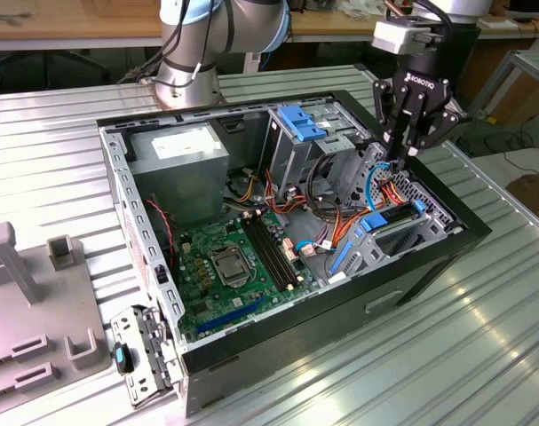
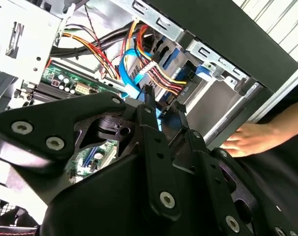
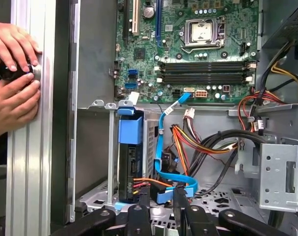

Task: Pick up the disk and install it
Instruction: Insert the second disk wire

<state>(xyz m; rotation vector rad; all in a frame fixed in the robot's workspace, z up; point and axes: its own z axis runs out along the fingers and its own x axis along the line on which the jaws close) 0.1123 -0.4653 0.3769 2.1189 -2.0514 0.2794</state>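
My hand (image 1: 402, 158) hangs inside the open computer case (image 1: 251, 342) on the tabletop (image 1: 482, 337), among its cables. My fingers (image 3: 180, 206) stand slightly apart, gripping nothing, just beside a blue cable (image 3: 163, 142). The disk (image 3: 130, 157), in its bright blue carrier, sits upright in the drive bay near my fingertips. A person's hands (image 3: 13, 81) are at the table's outer edge.

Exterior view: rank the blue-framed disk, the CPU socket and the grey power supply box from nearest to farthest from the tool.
1. The disk: in the bay just below the tool, on the exterior view's right.
2. The CPU socket: on the board, mid-case.
3. The power supply: far corner, on the exterior view's left.
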